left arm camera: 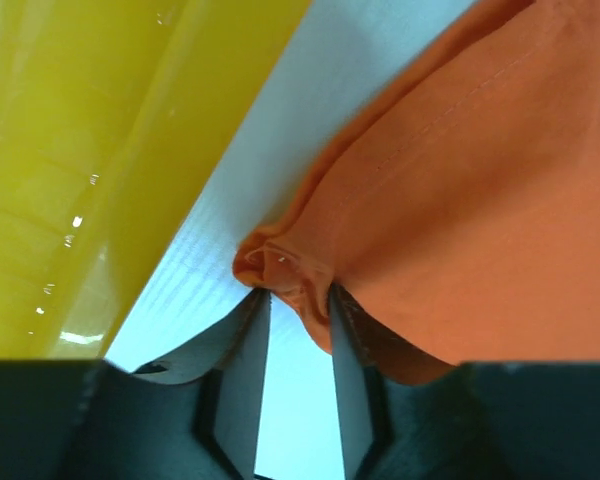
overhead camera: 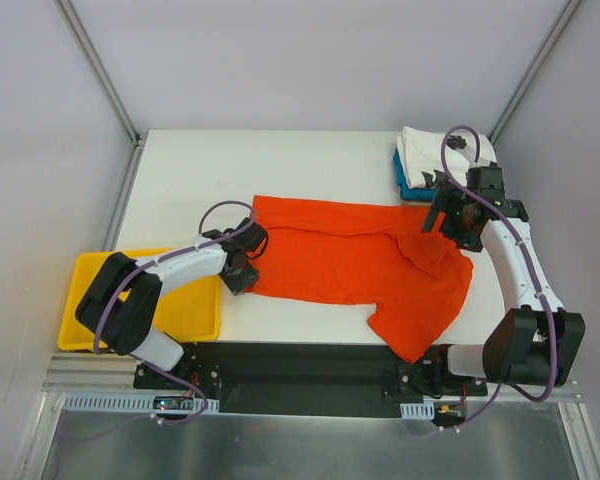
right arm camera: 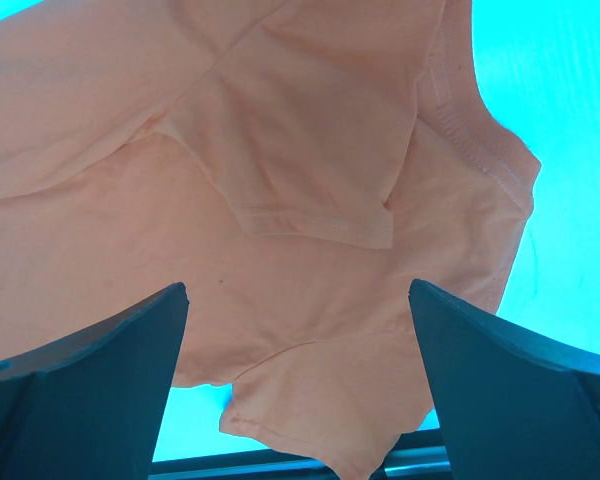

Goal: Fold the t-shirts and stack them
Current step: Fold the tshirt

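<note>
The orange-red t-shirt (overhead camera: 350, 255) lies spread across the middle of the table, one sleeve folded over near its right end. My left gripper (overhead camera: 243, 262) is shut on a bunched bit of the shirt's left hem (left arm camera: 285, 275) at the table surface. My right gripper (overhead camera: 458, 225) is open and empty, hovering above the shirt's right end; the wrist view shows the folded sleeve (right arm camera: 310, 180) and collar below the wide-spread fingers (right arm camera: 90, 370). A folded white t-shirt (overhead camera: 430, 152) lies on a folded teal-blue one (overhead camera: 408, 187) at the back right corner.
A yellow plastic tray (overhead camera: 195, 310) sits at the front left, just left of my left gripper; its wall also shows in the left wrist view (left arm camera: 100, 150). Metal frame posts (overhead camera: 98, 68) rise at the back corners.
</note>
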Motion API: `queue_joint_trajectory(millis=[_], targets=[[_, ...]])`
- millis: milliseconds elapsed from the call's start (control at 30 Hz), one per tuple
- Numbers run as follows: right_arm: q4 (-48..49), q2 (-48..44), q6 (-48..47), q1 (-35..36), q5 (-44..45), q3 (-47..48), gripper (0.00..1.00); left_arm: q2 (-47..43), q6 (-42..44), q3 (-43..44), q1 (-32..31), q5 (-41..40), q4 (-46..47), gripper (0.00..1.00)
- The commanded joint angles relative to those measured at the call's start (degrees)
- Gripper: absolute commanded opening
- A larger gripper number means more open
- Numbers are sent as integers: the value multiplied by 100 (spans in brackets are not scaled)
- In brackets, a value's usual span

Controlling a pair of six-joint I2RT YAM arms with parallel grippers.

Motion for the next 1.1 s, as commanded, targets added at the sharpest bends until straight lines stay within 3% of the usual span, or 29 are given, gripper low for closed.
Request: queue_joint_trajectory(millis=[0, 100, 233, 300, 433, 533, 633, 800, 867, 1067], targets=[[142, -58, -6, 28, -21, 33, 97, 247, -49, 102, 12, 25, -68, 25], [142, -75, -15, 28, -48, 25, 97, 247, -32, 111, 21, -1, -68, 17], [45, -276, -15, 124, -74, -2, 97, 168, 38, 173, 12, -1, -77, 0], [-95, -391, -94, 239, 57, -46, 97, 124, 82, 190, 21, -54, -77, 0], [-805, -646, -130, 1325, 681, -195, 97, 71, 276, 330, 12, -89, -77, 0], [-1472, -822, 63, 2134, 629, -483, 98, 62, 390, 401, 21, -115, -68, 0], [-1974, -1085, 555, 3032, 349, -888, 99, 27, 451, 401, 12, -168, -68, 0], [-2091, -1271, 1994, 4622, 409, -1908, 91, 88, 540, 410, 12, -81, -60, 0], [-2074, -1279, 2286, 4809, 427, -2119, 82, 97, 548, 410, 3, -19, -60, 0], [-1599, -990, 2551, 5082, 269, -2709, 72, -34, 575, 340, -6, -89, -60, 0]])
